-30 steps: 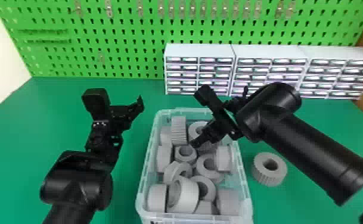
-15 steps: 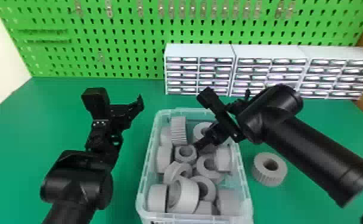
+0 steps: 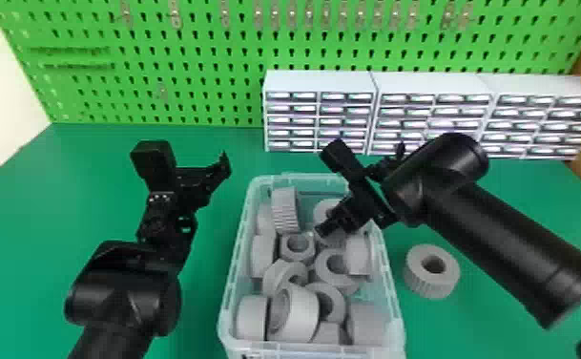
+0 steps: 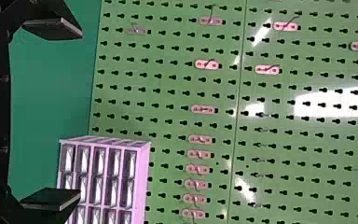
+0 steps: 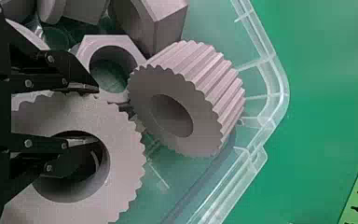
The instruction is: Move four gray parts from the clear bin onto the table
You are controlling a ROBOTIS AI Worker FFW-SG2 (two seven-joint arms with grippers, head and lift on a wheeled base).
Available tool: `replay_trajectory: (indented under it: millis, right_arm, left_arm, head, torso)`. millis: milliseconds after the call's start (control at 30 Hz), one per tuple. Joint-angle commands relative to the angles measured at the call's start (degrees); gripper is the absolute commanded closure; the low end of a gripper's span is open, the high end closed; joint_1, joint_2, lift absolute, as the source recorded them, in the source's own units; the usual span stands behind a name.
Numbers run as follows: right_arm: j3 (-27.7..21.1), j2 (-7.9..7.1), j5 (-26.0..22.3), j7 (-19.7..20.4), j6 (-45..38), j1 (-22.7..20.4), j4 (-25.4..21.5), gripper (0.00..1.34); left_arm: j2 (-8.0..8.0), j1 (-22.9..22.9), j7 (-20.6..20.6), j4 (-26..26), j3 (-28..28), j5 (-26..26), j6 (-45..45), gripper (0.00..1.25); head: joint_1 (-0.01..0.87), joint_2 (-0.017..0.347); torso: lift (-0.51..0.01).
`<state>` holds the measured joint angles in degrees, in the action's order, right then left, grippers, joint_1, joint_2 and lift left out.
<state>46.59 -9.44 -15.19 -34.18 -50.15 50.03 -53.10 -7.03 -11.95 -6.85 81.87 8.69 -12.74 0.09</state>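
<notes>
A toothed gray gear (image 5: pixel 121 161) lies inside the clear bin (image 3: pixel 237 253), near its far right part, crowded by other gray pieces. Our right tool (image 5: pixel 95 114) is narrow: its fingers appear closed across the gear's wall, one in the hole, one outside. Just beside it in the right wrist view are a hexagonal nut (image 5: pixel 105 41) and a tilted ribbed gear (image 5: pixel 209 88).

Right of the bin, one gray gear (image 3: pixel 430 285) sits flat on the green counter (image 3: pixel 198 296), so we judge that one of the four is out. Left of the bin, our left tool (image 4: pixel 80 114) is wide and empty above the counter. Behind stand white drawer cabinets (image 3: pixel 322 114) and a green pegboard (image 3: pixel 208 71).

As we lift, the gear could swing or slip, since we pinch just one side of its ring. It could also snag the nut or ribbed gear, or knock the bin's rim if raised too little.

The right wrist view cuts off part of the pinched gear, and the black fingers cover more; how firmly they press, we cannot tell. In the head view, the right tool hides pieces beneath it, and the bin's near end is cropped.
</notes>
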Motion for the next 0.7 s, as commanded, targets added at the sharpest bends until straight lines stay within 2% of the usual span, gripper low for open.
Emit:
replay_trajectory:
  millis: [0,667]
  right_arm:
    - [-0.9,0.21,-0.3,0.0,-0.7,0.0,-0.2,0.99]
    - [-2.7,0.65,1.5,0.1,-1.2,1.1,-3.1,0.99]
  left_arm:
    - [0.00,0.1,0.0,0.0,0.0,0.0,0.0,0.09]
    - [-0.09,0.4,0.0,-0.3,-0.3,0.0,-0.1,0.09]
  head:
    - [0.693,0.072]
    - [0.693,0.072]
  torso:
    - [-0.052]
    - [-0.052]
